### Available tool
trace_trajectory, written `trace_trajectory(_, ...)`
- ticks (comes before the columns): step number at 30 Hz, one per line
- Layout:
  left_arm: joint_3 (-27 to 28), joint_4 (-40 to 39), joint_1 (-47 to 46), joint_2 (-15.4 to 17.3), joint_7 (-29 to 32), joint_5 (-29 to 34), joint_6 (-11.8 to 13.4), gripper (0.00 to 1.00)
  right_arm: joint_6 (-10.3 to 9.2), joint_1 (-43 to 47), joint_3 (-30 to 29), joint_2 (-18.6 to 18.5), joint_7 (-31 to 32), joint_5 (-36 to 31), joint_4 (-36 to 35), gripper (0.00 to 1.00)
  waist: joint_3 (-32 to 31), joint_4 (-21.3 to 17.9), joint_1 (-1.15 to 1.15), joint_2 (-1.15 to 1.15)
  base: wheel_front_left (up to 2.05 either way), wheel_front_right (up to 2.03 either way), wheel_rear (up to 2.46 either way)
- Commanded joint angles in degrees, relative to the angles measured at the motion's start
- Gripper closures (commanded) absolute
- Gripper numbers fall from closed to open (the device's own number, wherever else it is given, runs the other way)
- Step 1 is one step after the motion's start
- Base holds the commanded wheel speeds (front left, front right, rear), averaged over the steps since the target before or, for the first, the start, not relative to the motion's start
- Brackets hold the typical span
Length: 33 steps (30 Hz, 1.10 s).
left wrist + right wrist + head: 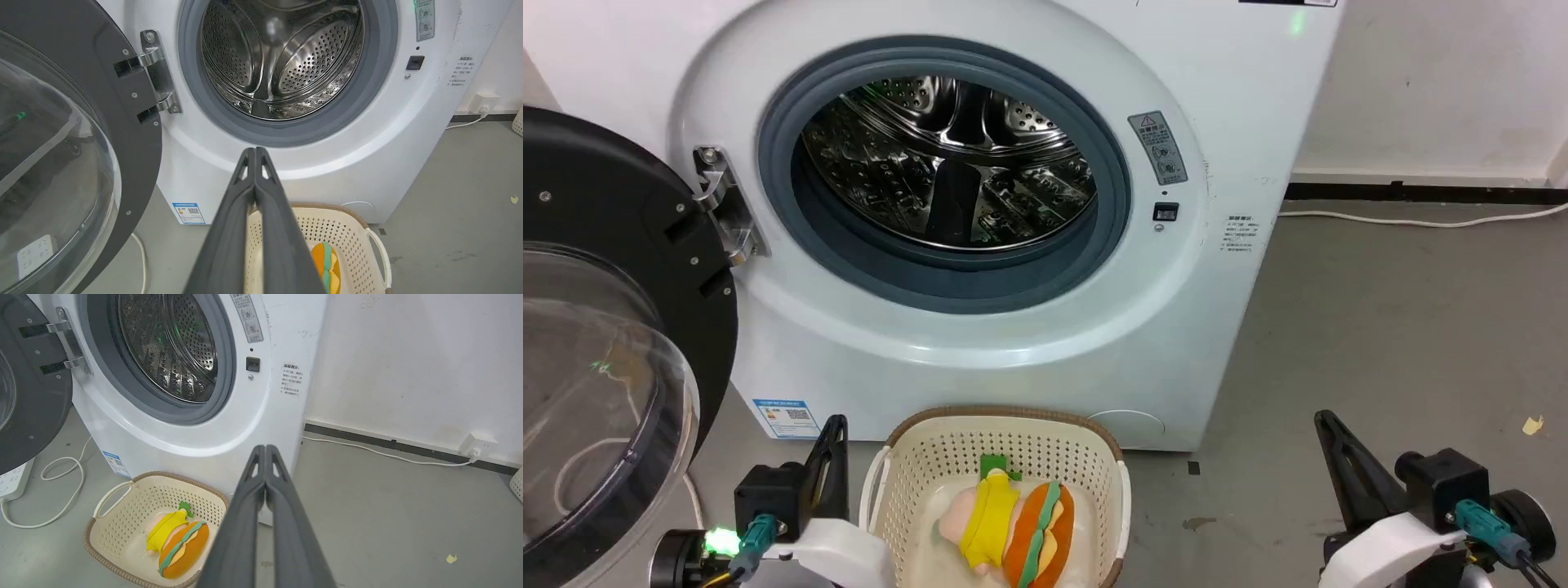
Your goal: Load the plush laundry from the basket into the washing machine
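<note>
L gripper point(836, 423) & R gripper point(1324, 418): dark fingers point(827, 465), white shells point(1380, 539), teal plugs point(1474, 516), green LED point(721, 539) on L.

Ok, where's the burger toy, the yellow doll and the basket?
Burger plush point(1023, 543), head view: on its orange bun.
Yellow doll point(988, 514), head view: on its yellow clothing.
Basket point(947, 457), head view: on its perforated back wall.

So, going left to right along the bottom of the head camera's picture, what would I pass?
Open washer door → left gripper → basket holding the plush toys → right gripper → small yellowish scrap.
</note>
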Motion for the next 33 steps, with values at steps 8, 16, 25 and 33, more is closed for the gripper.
trace_trajectory(8,0.01,-0.25,-0.87,0.00,0.02,0.10,-0.32,1.00,0.03,-0.67,-0.13,-0.01,0.08,-0.42,-0.24,1.00,0.00,0.00,0.00,0.00,0.00,0.00,0.00)
trace_trajectory(16,0.01,-0.25,-0.87,0.00,0.02,0.10,-0.32,1.00,0.03,-0.67,-0.13,-0.01,0.08,-0.42,-0.24,1.00,0.00,0.00,0.00,0.00,0.00,0.00,0.00)
trace_trajectory(25,0.01,-0.25,-0.87,0.00,0.02,0.10,-0.32,1.00,0.03,-0.67,-0.13,-0.01,0.08,-0.42,-0.24,1.00,0.00,0.00,0.00,0.00,0.00,0.00,0.00)
trace_trajectory(33,-0.18,0.04,0.07,0.00,-0.26,-0.21,-0.03,0.00,0.00,0.22,-0.04,0.00,-0.26,0.39,-0.08,0.00,0.03,-0.01,0.00,0.00,0.00,0.00,0.00)
